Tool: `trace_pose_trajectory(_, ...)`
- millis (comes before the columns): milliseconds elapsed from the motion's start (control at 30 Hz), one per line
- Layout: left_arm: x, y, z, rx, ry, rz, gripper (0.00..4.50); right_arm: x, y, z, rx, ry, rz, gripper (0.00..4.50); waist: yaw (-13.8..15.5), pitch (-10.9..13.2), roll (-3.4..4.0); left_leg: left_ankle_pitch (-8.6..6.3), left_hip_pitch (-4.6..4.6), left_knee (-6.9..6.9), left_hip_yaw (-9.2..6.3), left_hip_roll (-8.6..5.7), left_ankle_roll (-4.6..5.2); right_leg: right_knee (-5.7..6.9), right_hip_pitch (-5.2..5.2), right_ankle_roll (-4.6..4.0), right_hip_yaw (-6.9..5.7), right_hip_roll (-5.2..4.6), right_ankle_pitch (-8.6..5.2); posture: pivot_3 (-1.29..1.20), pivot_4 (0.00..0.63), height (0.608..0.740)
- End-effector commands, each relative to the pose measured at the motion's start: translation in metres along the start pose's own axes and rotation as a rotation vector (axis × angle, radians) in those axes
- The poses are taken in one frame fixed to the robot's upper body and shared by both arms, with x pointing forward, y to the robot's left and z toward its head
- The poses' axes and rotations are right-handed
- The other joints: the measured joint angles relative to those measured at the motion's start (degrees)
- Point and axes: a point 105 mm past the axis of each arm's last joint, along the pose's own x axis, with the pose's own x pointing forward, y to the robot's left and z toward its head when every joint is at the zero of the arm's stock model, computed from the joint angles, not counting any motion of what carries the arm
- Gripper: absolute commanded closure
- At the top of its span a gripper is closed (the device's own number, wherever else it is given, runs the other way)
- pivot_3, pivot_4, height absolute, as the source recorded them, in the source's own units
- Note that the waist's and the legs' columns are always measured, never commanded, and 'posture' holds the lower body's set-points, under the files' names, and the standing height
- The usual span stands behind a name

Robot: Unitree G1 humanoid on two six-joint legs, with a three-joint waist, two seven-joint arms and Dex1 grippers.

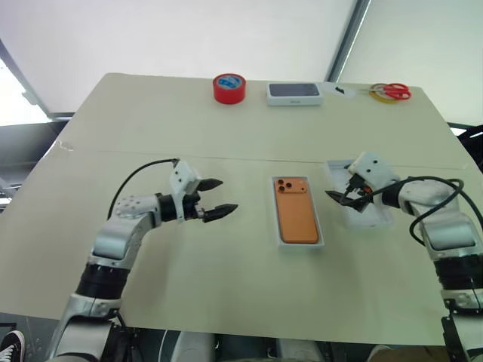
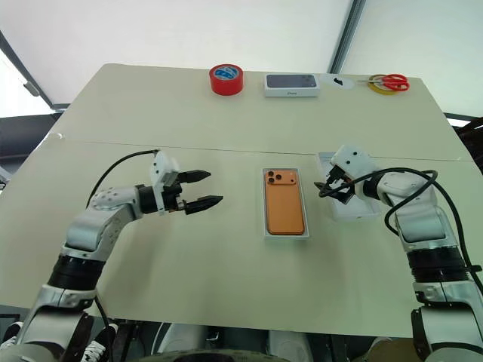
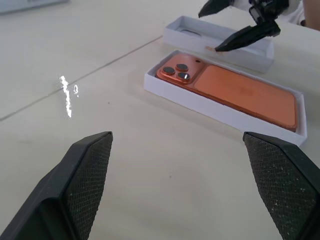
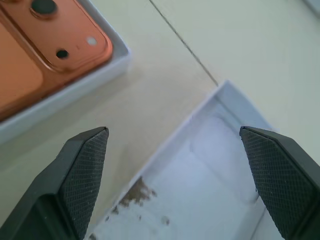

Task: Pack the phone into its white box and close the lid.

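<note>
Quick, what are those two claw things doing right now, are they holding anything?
Left tool: open, holding nothing, hovering over the table left of the phone.
Right tool: open, holding nothing, poised over the lid.

Lid (image 1: 367, 215) partly hidden behind right claw (image 1: 341, 197); closed box's (image 1: 294, 93) print unreadable.

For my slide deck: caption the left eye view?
Phone lies in the white box; open right gripper hovers over the lid.
</note>
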Motion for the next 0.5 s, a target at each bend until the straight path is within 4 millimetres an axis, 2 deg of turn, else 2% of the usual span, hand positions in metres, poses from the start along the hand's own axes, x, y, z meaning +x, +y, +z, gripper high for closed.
trace_pose_trajectory(33, -0.009, -0.005, 0.016, 0.101, -0.068, -0.031, 0.02, -0.01, -0.002, 0.012, 0.06, 0.025, -0.008, 0.01, 0.04, 0.02, 0.08, -0.02, 0.0, -0.01, 0.0, 0.0, 0.03, 0.0, 0.0, 0.0, 0.0, -0.01, 0.0, 0.0, 0.15, 0.74)
trace_pose_trajectory(133, -0.015, -0.008, 0.02, 0.155, -0.093, -0.033, 0.02, -0.012, 0.003, 0.007, 0.111, 0.121, 0.017, 0.01, -0.01, 0.03, 0.11, -0.06, 0.0, -0.02, 0.0, 0.0, 0.1, 0.0, -0.02, -0.01, 0.0, -0.03, 0.0, 0.0, 0.15, 0.74)
trace_pose_trajectory(300, -0.022, -0.021, 0.033, 0.25, -0.145, -0.06, 0.02, -0.013, 0.006, 0.012, 0.354, 0.216, 0.038, 0.01, -0.29, 0.03, 0.13, -0.07, -0.02, -0.09, -0.01, 0.0, 0.11, -0.02, -0.09, -0.02, 0.02, -0.06, 0.0, 0.0, 0.15, 0.74)
trace_pose_trajectory(500, -0.03, -0.023, 0.029, 0.279, -0.145, -0.038, 0.02, -0.01, 0.018, 0.019, 0.493, 0.308, 0.084, 0.01, -1.26, 0.02, 0.22, -0.07, -0.03, -0.29, 0.0, -0.01, 0.11, -0.1, -0.18, -0.04, 0.03, -0.09, -0.01, 0.0, 0.15, 0.74)
